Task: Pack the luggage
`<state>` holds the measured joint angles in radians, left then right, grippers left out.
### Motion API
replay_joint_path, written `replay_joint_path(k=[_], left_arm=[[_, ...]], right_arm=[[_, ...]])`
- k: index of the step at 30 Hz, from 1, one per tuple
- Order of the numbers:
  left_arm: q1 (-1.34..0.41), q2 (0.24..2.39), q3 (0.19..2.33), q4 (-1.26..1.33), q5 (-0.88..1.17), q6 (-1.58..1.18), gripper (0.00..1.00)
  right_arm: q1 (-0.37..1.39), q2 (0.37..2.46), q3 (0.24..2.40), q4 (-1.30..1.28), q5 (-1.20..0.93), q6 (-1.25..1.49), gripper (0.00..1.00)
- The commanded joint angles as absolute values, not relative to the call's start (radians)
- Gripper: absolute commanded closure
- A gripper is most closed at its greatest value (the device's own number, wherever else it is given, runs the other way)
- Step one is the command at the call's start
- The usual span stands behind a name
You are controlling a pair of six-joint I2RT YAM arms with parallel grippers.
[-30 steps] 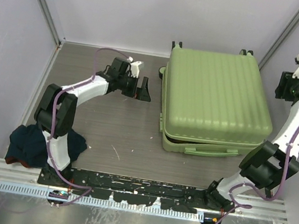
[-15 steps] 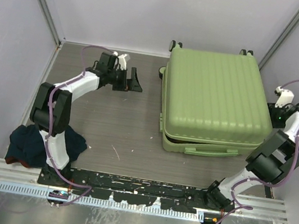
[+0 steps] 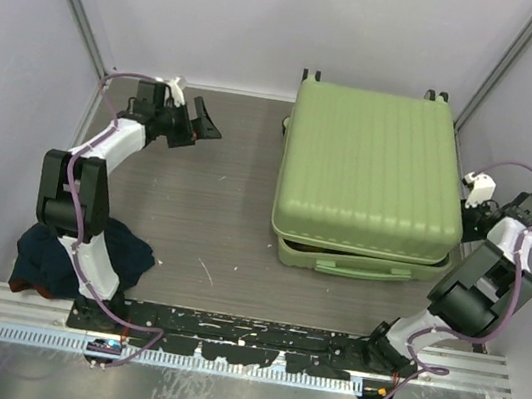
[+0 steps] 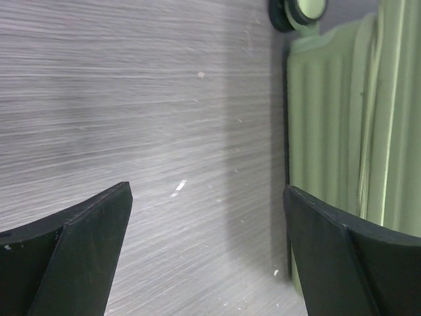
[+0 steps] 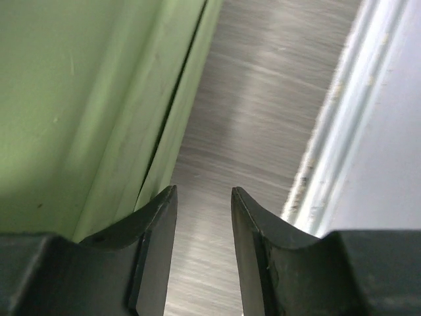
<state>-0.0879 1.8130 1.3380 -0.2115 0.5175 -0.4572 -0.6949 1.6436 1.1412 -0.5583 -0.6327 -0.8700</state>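
Luggage (image 3: 373, 161), lid down bar a thin gap at its near edge, lies on the surface (image 3: 213, 212) just left of the right pincer (image 5: 202, 192) (jaws narrowly apart, empty), long axis near-to-far alongside it; left pincer (image 4: 207, 187) gapes wide, empty, well apart: right arm nearer.
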Motion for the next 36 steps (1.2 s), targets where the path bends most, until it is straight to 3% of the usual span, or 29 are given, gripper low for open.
replay_joint_path(k=[1, 7, 13, 18, 27, 36], left_arm=[[-0.004, 1.751, 1.376, -0.216, 0.468, -0.472, 0.02], [0.059, 1.707, 1.397, -0.286, 0.376, -0.422, 0.01], [0.099, 1.670, 1.462, -0.528, 0.077, -0.424, 0.02], [0.186, 1.627, 1.452, -0.635, -0.038, -0.515, 0.02], [0.308, 1.583, 1.430, -0.878, -0.065, -0.479, 0.00], [0.329, 1.497, 1.316, -0.870, 0.117, -0.349, 0.02]], right_arm=[[-0.543, 1.504, 1.032, -0.726, -0.796, -0.954, 0.55], [-0.368, 1.353, 0.924, -0.740, -0.813, -0.966, 0.53], [-0.087, 1.218, 0.842, -0.651, -0.768, -0.870, 0.51], [0.150, 1.193, 0.825, -0.547, -0.712, -0.764, 0.49], [0.538, 1.330, 0.857, -0.287, -0.617, -0.548, 0.48], [0.846, 1.626, 1.131, -0.114, -0.596, -0.424, 0.48]])
